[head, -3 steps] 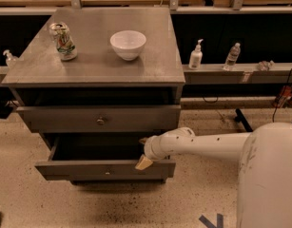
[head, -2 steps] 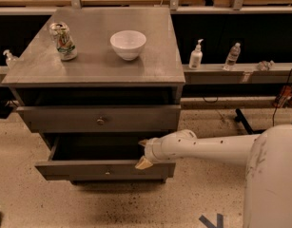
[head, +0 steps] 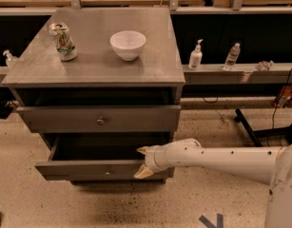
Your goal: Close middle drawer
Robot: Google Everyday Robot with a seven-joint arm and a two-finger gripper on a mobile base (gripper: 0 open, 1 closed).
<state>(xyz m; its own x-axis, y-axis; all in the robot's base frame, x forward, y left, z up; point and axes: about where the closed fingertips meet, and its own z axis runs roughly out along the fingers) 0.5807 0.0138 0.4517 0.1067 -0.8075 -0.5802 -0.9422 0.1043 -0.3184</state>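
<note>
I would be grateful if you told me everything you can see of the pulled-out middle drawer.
The middle drawer, wide grey-brown wood, has a low, narrow face panel with one small round metal knob at its centre. It sits level, pulled well out of the grey cabinet, its dark inside exposed. The robot's white hand is at the face's right end, fingers open, one tip above the top edge, one before the face.

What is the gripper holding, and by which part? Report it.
Nothing is held. The gripper is open at the right end of the front panel of the middle drawer, not clamped on it.
</note>
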